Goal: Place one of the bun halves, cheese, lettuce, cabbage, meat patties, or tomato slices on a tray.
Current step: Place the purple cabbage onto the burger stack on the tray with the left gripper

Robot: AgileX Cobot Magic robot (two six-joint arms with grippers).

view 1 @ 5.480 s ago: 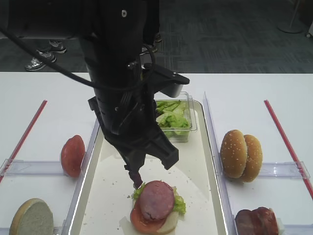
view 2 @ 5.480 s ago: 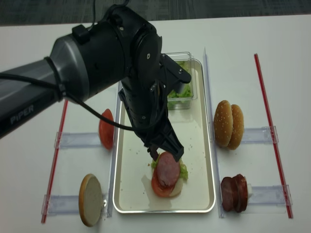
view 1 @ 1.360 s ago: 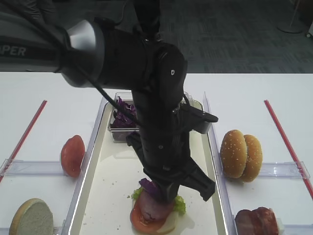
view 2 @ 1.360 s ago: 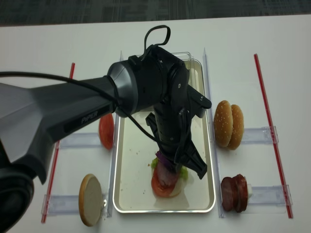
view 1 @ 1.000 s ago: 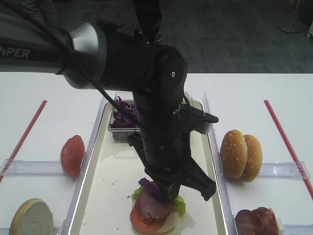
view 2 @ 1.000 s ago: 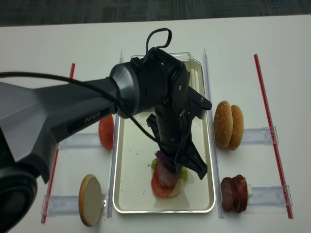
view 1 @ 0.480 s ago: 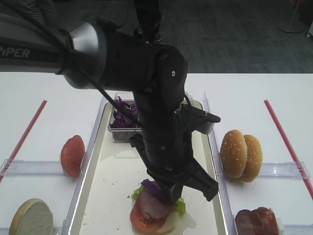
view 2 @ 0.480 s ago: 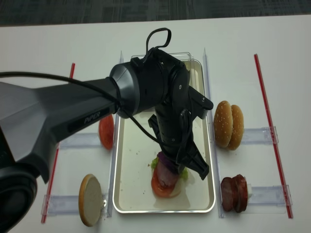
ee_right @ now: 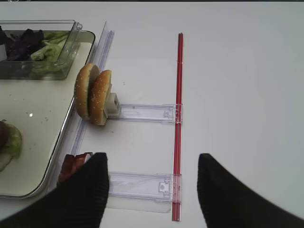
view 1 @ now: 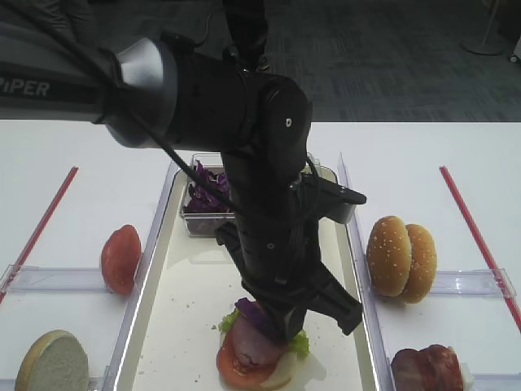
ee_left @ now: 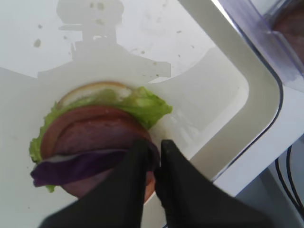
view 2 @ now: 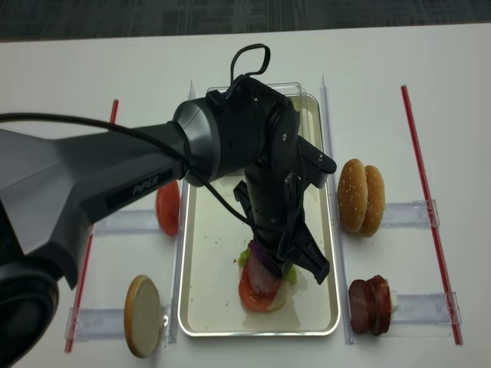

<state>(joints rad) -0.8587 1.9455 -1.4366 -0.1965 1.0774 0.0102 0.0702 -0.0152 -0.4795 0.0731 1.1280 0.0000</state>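
A cream tray (view 1: 146,285) holds a stack: pale bun half (ee_left: 95,90), lettuce (ee_left: 147,107), tomato slice (view 1: 236,371) and pink meat round (ee_left: 90,133). A flat purple cabbage shred (ee_left: 76,166) lies across the meat round. My left gripper (ee_left: 153,147) points down at the stack's right side. Its fingers stand almost together, and the shred's right end sits in the narrow gap between them. From above, the left arm covers much of the tray and the cabbage (view 1: 252,314) shows just under it. My right gripper (ee_right: 152,190) hangs open over bare table, holding nothing.
A clear box (view 1: 203,195) of purple cabbage and lettuce (ee_right: 52,45) stands at the tray's far end. Two sesame bun halves (view 1: 400,257) and dark meat patties (view 1: 427,368) stand in holders on the right. A tomato slice (view 1: 120,258) and a cut bun half (view 1: 53,362) stand on the left.
A few seconds ago the meat round was bare; now the cabbage shred lies on it under my left gripper. Over the last second the left arm has barely shifted.
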